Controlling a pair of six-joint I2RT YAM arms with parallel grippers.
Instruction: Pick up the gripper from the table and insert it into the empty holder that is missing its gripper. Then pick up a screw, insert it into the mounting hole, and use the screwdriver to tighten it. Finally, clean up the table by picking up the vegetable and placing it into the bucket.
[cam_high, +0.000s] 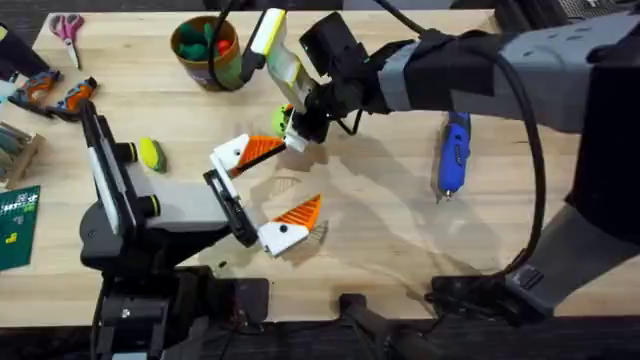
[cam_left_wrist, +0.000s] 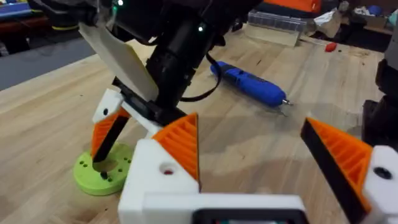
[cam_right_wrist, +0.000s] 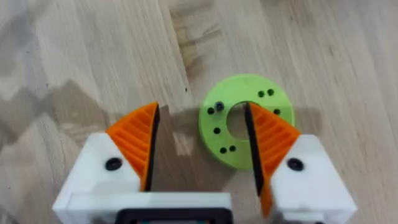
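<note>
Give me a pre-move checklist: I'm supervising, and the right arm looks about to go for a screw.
1. Right hand open: ok, fingers wide apart.
2. Right hand over the green disc: ok, though one finger sits over the centre hole and the other is off the disc.
3. Screw lined up between the fingers: cannot tell; the disc's dark dots could be screws or holes.
4. Left hand carries both orange tips: ok.
5. Screwdriver free on the table: ok.
6. Vegetable in the bucket: not ok, it lies on the table.
</note>
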